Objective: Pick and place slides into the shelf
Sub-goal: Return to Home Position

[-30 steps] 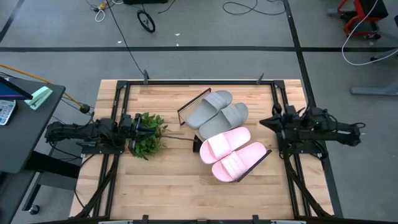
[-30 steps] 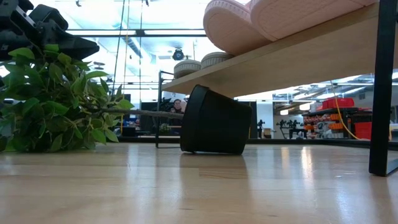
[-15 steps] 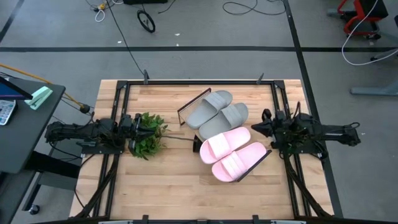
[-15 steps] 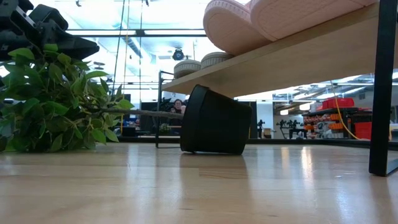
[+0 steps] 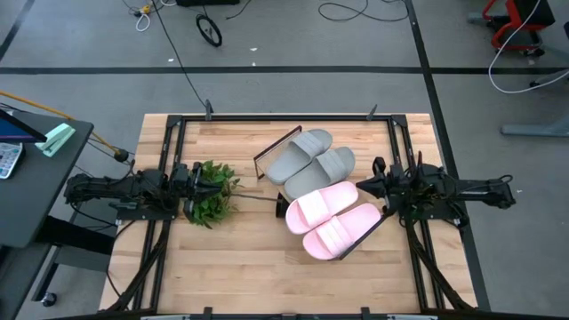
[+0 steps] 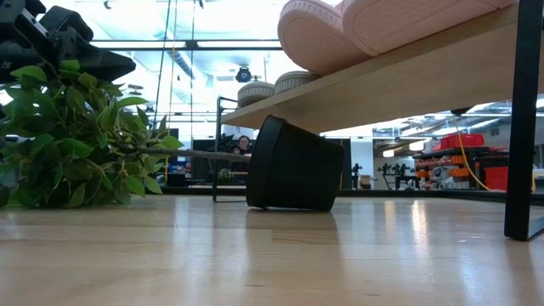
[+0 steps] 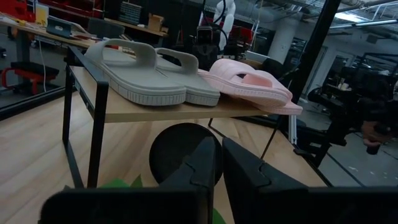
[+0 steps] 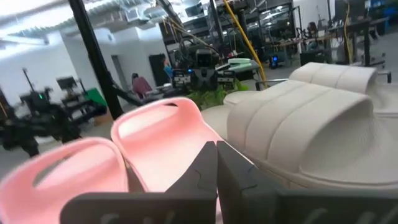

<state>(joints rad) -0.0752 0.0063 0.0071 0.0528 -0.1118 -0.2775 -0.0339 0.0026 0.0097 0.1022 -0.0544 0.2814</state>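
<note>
Two grey slides [image 5: 311, 160] and two light pink slides [image 5: 331, 219] lie side by side, soles down, on the light-wood shelf [image 6: 382, 85], whose dark frame ends [image 5: 272, 153] show past them. They also show in the left wrist view [image 7: 186, 74]. My right gripper [image 5: 363, 185] is shut, level, at the shelf's right side. Its tips [image 8: 216, 163] are right at the far pink slide [image 8: 165, 140], beside a grey slide [image 8: 311, 118]. My left gripper [image 7: 219, 163] is shut and waits at the table's left, over the plant [image 5: 210, 192]. My right gripper points level from the table's right at the far pink slide's end nearest it [image 8: 186, 134]. I cannot tell whether the shut fingertips touch it.
The green leafy plant lies on its side left of the shelf, with its black pot [image 6: 293, 166] under the shelf board. Dark metal rails [image 5: 169, 151] run along both table sides. Bare wood lies toward the near edge [image 5: 267, 276].
My right gripper has moved toward the table's left and slightly toward the near edge, closing in on the slides on the shelf. The slides, the shelf and the plant have stayed where they were.
</note>
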